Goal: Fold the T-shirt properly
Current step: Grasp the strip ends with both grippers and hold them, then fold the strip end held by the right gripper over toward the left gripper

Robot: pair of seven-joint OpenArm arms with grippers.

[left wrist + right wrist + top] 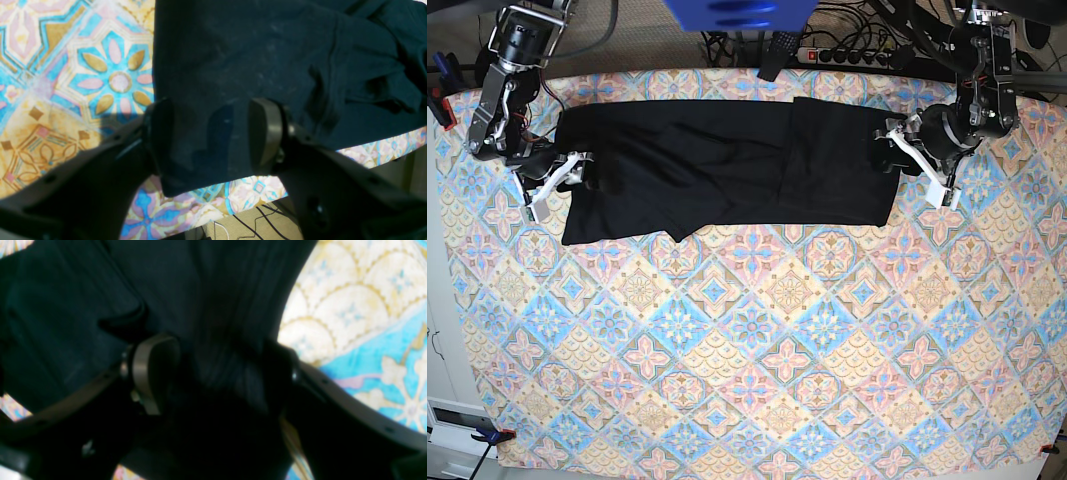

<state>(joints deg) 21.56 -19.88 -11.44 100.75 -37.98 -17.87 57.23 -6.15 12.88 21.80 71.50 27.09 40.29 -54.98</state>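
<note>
While your plain black cotton T-shirt (727, 170) lies folded in a long strip across the patterned tablecloth (757, 340), your left gripper (210, 136) and right gripper (213, 373) straddle its ends, jaws wide, gripping nothing.

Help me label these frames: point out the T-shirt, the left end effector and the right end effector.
T-shirt (727, 170): base view, middle of the black cloth.
left end effector (919, 163): base view, between its fingertips at the shirt's edge.
right end effector (555, 185): base view, between its fingertips at the opposite edge.
</note>
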